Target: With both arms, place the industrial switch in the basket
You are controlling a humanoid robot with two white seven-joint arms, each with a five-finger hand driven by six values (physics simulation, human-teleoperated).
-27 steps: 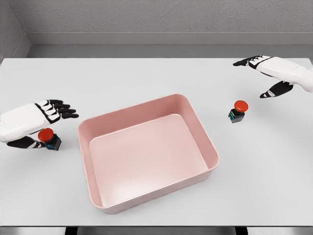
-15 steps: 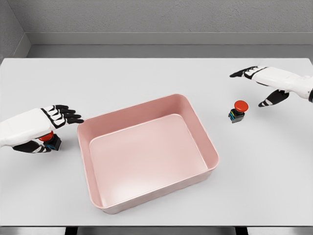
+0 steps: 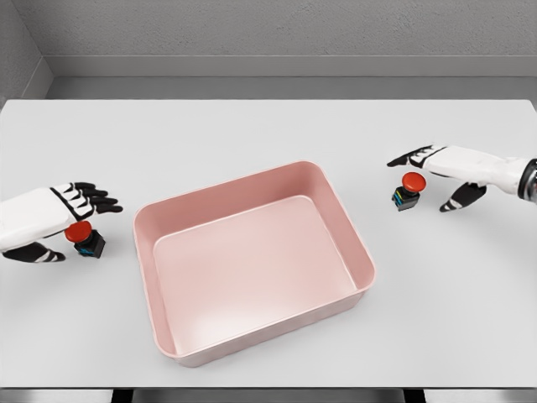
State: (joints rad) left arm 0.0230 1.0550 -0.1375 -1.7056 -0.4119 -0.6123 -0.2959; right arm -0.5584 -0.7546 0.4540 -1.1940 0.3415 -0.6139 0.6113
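A big pink basket (image 3: 252, 260) sits in the middle of the white bench (image 3: 252, 134). Nothing is inside it.

There are two switches, each with a round red button on top of a small dark box. The left switch (image 3: 85, 238) stands on the bench just beside the basket's left wall, not touching it. The left hand (image 3: 50, 220) is right at this switch. Its black fingers (image 3: 92, 196) reach out flat above the red button, and the thumb sits low on the near side. The hand is wide and holds nothing.

The right switch (image 3: 408, 191) stands on the bench to the right of the basket (a bit farther from it). The right hand (image 3: 445, 168) is just beside it, fingers stretched out past the button and the thumb pointing down behind. This hand is wide too, with nothing in it.
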